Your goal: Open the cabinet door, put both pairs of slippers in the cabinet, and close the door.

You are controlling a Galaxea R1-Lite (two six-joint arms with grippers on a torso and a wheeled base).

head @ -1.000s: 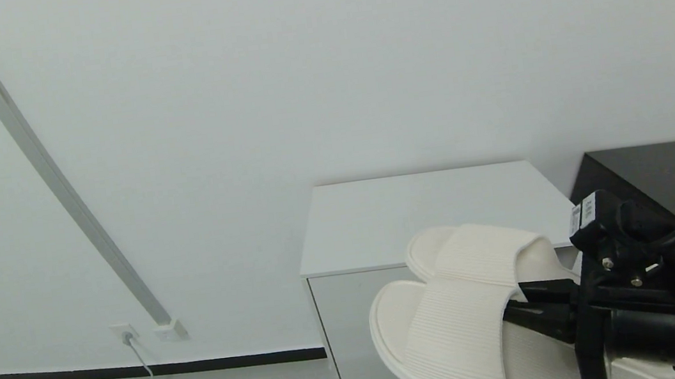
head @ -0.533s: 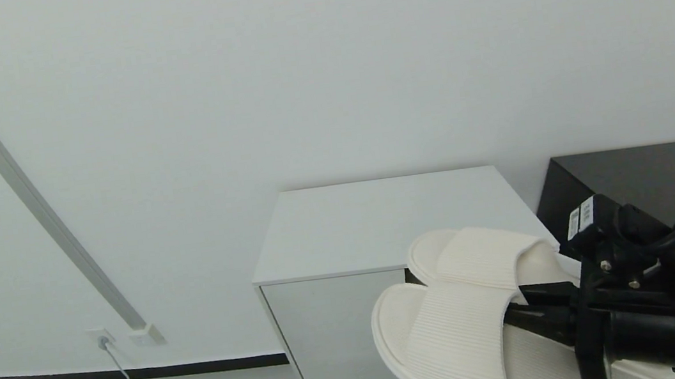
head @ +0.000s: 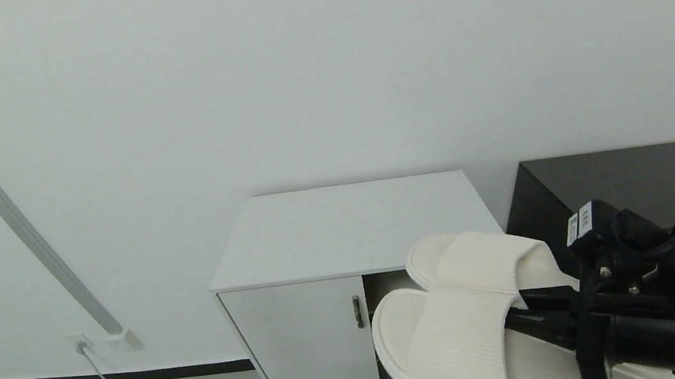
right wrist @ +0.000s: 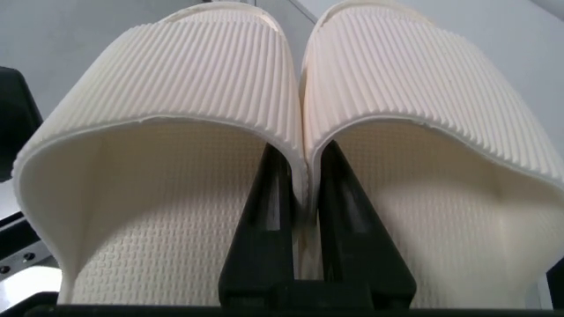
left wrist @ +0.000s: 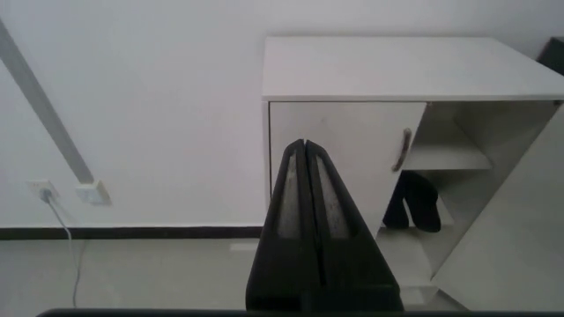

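Note:
A white cabinet [head: 342,227] stands against the wall. Its left door [head: 305,348] with a small handle [head: 357,311] is closed. In the left wrist view the cabinet [left wrist: 397,66] has its right door [left wrist: 520,229] swung open, showing shelves and a dark pair of slippers [left wrist: 414,201] inside. My right gripper [head: 519,304] is in front of the open side, shut on a white ribbed pair of slippers [head: 458,329]. Its fingers [right wrist: 275,189] pinch the two inner strap walls of the slippers [right wrist: 176,106] together. My left gripper [left wrist: 305,154] is shut with nothing in it, facing the cabinet from a distance.
A black surface [head: 631,169] adjoins the cabinet on the right. Left of the cabinet, a grey trunking strip [head: 5,211] runs down the wall to a socket with a cable [head: 79,343]. Bare floor [left wrist: 132,273] lies before the cabinet.
The whole head picture has slid left, so the camera moved; the cabinet's handle and open side now show. My right gripper keeps the white slippers in the same hold.

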